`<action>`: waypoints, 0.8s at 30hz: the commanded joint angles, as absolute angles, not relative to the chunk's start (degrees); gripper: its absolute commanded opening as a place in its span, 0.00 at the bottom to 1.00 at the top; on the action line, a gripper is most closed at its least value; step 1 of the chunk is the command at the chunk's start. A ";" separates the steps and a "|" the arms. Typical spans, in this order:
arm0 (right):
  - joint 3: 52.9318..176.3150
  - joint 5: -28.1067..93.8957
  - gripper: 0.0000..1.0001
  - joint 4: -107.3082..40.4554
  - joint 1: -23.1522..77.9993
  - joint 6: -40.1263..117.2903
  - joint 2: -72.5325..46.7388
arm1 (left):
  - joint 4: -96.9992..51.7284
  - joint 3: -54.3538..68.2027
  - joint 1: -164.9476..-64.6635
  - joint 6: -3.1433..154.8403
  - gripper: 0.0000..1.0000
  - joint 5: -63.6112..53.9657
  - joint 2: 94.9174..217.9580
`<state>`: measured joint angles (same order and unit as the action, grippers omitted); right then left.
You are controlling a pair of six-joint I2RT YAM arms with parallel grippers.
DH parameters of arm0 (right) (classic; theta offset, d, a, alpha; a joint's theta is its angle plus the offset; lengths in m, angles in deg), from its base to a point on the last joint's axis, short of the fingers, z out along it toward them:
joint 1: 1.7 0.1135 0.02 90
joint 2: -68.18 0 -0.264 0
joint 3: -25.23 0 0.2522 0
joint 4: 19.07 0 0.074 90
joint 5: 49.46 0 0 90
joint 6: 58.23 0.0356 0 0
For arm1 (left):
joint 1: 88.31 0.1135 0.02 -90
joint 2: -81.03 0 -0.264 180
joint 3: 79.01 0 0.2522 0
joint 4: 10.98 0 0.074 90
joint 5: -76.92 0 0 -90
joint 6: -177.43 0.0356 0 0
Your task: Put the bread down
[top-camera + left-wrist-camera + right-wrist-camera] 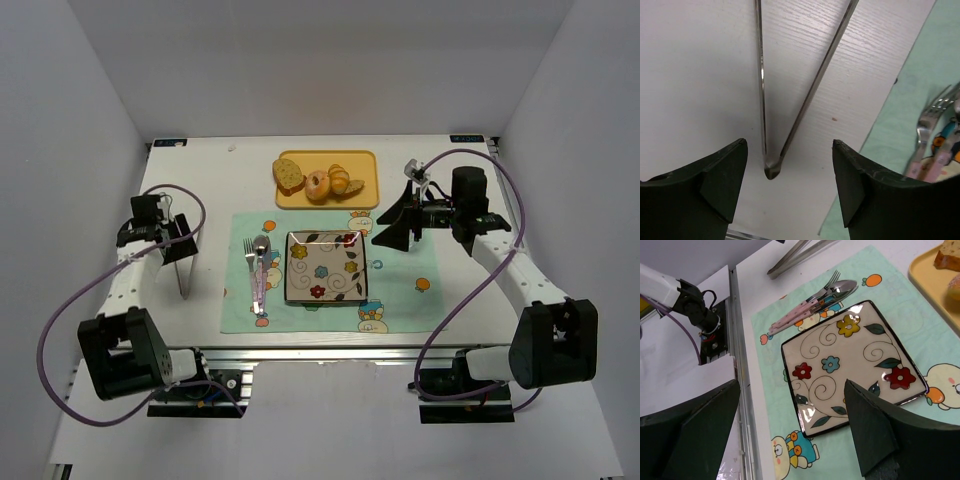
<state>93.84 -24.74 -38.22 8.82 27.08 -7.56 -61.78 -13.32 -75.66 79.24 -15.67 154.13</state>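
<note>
The bread [356, 187], a small pale slice, lies at the right end of the yellow tray [368, 160], beside a croissant [339, 178]. The patterned plate [325, 266] lies bare on the green placemat and also shows in the right wrist view [850, 365]. My right gripper [377, 228] is open and empty, above the mat just right of the plate [792, 385]. My left gripper [178, 243] is open and empty over the closed end of metal tongs [790, 90] on the white table [790, 150].
A larger tan slice [289, 175] and a round bun [317, 185] share the tray. A fork and spoon [259, 272] lie on the mat left of the plate. The tongs [183, 270] lie left of the mat. White walls stand on three sides.
</note>
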 commanded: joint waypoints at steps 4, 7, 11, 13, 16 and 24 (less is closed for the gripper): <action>93.04 -26.26 0.89 -35.03 8.84 28.43 -6.17 | -56.56 -13.66 -76.61 89.43 0.78 -19.23 160.21; 92.78 -25.91 0.89 -34.24 8.75 29.22 -6.52 | -55.42 -13.65 -77.84 92.08 0.78 -19.15 163.98; 92.87 -25.65 0.89 -33.62 8.49 29.57 -7.14 | -53.66 -14.27 -78.20 93.66 0.79 -17.31 167.68; 93.04 -25.56 0.89 -33.71 8.49 29.83 -7.49 | -52.69 -14.27 -78.37 93.76 0.79 -16.78 168.92; 93.31 -25.56 0.89 -33.45 8.23 30.10 -8.02 | -51.81 -14.44 -78.46 94.11 0.79 -17.56 170.76; 93.83 -25.38 0.89 -33.80 7.53 30.19 -8.63 | -49.35 -13.66 -78.46 92.97 0.78 -18.80 174.98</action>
